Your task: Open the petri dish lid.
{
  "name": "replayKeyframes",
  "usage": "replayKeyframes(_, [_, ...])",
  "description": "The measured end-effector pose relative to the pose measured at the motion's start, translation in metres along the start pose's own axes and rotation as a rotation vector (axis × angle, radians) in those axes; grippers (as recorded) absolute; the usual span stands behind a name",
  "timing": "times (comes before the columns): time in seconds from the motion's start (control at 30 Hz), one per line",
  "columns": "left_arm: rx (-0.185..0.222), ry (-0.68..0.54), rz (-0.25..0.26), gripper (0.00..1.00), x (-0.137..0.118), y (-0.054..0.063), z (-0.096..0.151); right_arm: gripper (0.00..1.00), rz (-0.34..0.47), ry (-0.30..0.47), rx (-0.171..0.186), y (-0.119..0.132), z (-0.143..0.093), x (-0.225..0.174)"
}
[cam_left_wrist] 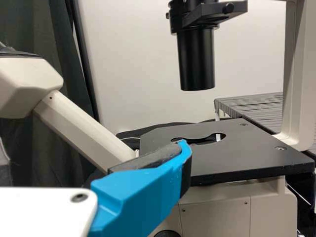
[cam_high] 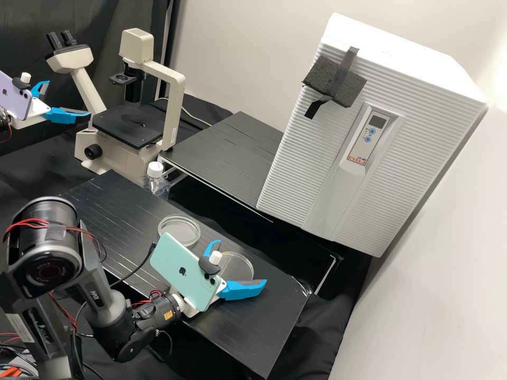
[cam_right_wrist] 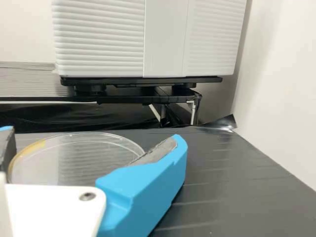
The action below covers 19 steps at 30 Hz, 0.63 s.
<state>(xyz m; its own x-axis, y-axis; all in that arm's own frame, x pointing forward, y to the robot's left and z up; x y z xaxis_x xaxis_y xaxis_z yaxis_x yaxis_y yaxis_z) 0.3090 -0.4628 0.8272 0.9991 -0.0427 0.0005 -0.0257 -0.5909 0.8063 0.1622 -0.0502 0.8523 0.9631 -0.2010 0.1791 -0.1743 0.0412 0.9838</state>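
In the high view, my right gripper (cam_high: 241,265) is low over the bench with its fingers apart around a clear round petri dish (cam_high: 237,268). The right wrist view has this dish (cam_right_wrist: 74,160), with a yellowish patch on its rim, between the spread fingers of my right gripper (cam_right_wrist: 94,136); contact cannot be told. A second clear round dish (cam_high: 178,232) lies just to its left on the bench. Up at the high view's left edge, my left gripper (cam_high: 67,98) stands open beside the microscope, holding nothing. One finger of my left gripper (cam_left_wrist: 91,148) stands before the microscope stage.
The microscope (cam_high: 129,124) stands at the back left, its black stage (cam_left_wrist: 232,153) near my left gripper. A white-capped clear bottle (cam_high: 155,179) is behind the black bench (cam_high: 269,327). A ribbed white incubator (cam_high: 301,174) stands on a raised black shelf (cam_high: 227,158) beyond a dark gap.
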Motion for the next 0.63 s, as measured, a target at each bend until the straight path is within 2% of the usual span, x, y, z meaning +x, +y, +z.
replayKeyframes(0.27, [0.000, 0.000, 0.000, 1.00, 0.000, 0.000, 0.000, 1.00, 0.008, -0.006, -0.001, 0.000, 0.000, 0.000])
replayKeyframes(0.4, [0.000, 0.000, 0.000, 1.00, 0.000, 0.000, 0.000, 1.00, 0.027, -0.010, 0.018, 0.002, -0.001, 0.000])
replayKeyframes(0.63, [0.000, 0.000, 0.000, 1.00, 0.000, 0.000, 0.000, 1.00, 0.049, 0.016, 0.177, 0.014, 0.000, -0.008])
